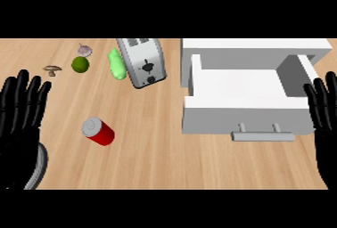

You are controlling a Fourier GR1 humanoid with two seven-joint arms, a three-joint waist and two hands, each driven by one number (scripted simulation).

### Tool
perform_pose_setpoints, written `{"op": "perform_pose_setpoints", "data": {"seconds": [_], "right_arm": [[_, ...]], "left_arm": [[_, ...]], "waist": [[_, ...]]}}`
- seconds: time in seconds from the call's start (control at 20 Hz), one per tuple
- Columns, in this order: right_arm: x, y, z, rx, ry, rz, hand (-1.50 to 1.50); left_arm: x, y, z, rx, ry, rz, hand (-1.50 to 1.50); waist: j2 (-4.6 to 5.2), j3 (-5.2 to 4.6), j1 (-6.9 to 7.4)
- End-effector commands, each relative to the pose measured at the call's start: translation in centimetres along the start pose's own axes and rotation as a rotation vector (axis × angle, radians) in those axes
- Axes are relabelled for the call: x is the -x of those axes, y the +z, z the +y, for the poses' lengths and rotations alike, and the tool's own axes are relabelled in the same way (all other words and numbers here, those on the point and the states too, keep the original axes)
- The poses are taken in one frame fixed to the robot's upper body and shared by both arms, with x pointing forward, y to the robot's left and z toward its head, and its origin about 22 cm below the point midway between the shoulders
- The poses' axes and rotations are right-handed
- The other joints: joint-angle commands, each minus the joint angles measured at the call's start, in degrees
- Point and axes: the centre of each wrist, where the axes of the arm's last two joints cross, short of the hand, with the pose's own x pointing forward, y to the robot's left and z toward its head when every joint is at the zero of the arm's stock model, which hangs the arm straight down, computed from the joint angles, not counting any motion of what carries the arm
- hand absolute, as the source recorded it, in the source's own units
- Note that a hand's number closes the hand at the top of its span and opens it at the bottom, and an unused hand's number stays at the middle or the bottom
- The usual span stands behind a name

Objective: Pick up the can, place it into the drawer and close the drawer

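Left hand (20, 116): positioned at the left edge of the view, fingers straight and spread, pointing up; it holds nothing and touches no object.

Mushroom (52, 69): small, brown, on the wooden counter (151, 156) just right of the left hand's fingertips. Lime (80, 64): round, green, beside the mushroom. Garlic bulb (84, 49): pale, just above the lime near the counter's far edge.

Can (98, 131): red body with a grey lid, lying tilted on the counter, lid end toward the upper left. It sits right of the left hand and apart from it, below the lime, well apart from the drawer.

Light green vegetable (117, 65): elongated, lying alongside the left flank of the toaster (142, 62). The toaster is silver, two slots visible at its far end, set at a slight angle.

Drawer (247, 100): white, pulled open out of the white cabinet (256, 46), interior showing no contents. Its grey handle (262, 135) faces the near edge of the counter.

Right hand (324, 120): at the right edge of the view, fingers straight and spread, pointing up, holding nothing; it overlaps the drawer's right side in the view
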Motion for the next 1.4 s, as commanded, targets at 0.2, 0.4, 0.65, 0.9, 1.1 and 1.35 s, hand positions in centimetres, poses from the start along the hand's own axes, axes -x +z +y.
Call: {"op": "perform_pose_setpoints", "data": {"seconds": [0.2, 0.4, 0.65, 0.9, 1.1, 1.35], "right_arm": [[-0.7, -1.1, 0.9, -0.022, 0.004, -0.071, -1.50], [1.2, 0.5, 0.9, 0.047, 0.005, 0.244, -1.50], [0.0, 1.7, -0.6, 0.042, 0.016, 0.275, -1.50], [1.7, 3.3, -1.3, 0.055, 0.022, 0.267, -1.50], [-0.7, 4.9, -0.6, 0.044, 0.014, 0.275, -1.50], [1.4, 5.6, -2.8, 0.069, 0.020, 0.267, -1.50]], "left_arm": [[0.4, -1.9, -4.5, -0.056, -0.022, -0.043, -1.50], [2.7, -0.7, -3.5, -0.206, -0.080, 0.340, -1.50], [-0.7, -0.8, -4.2, -0.206, -0.091, 0.394, -1.50], [-0.1, -0.9, -5.0, -0.208, -0.097, 0.391, -1.50], [0.0, -1.2, -5.1, -0.262, -0.054, 0.412, -1.50], [-1.0, -0.2, -3.6, -0.304, -0.081, 0.423, -1.50]], "waist": [[1.45, -0.06, -0.54], [1.55, 0.00, -0.70], [1.35, -0.04, -0.57], [1.42, -0.05, -0.59], [1.38, -0.07, -0.88], [1.38, -0.05, -0.66]]}}
